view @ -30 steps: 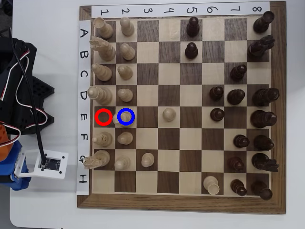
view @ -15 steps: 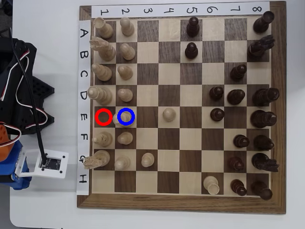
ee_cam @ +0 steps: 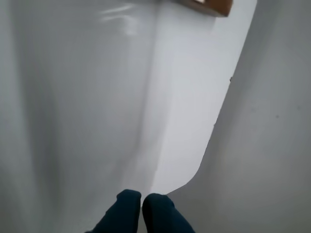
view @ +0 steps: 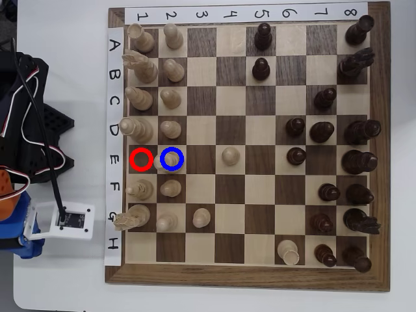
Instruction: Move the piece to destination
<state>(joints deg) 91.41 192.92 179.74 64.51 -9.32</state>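
Observation:
In the overhead view the piece [view: 166, 162], pale cream with a broad base, stands on the destination [view: 181, 148], the light square E2 under the blue ring. My gripper [ee_cam: 142, 200] shows in the wrist view as two dark blue fingertips pressed together with nothing between them, over white table surface. In the overhead view only the arm's blue wrist part [view: 14, 229] and white camera module [view: 65, 221] show, left of the board and well apart from the piece.
A red ring [view: 141, 159] marks the bare dark square E1. Pale pieces [view: 170, 188] crowd files 1 and 2; dark pieces [view: 356, 161] fill the right side. The arm's black base [view: 32, 117] and cables sit left of the chessboard [view: 247, 278].
The wrist camera module has shifted very slightly beside the board. No chess piece has moved.

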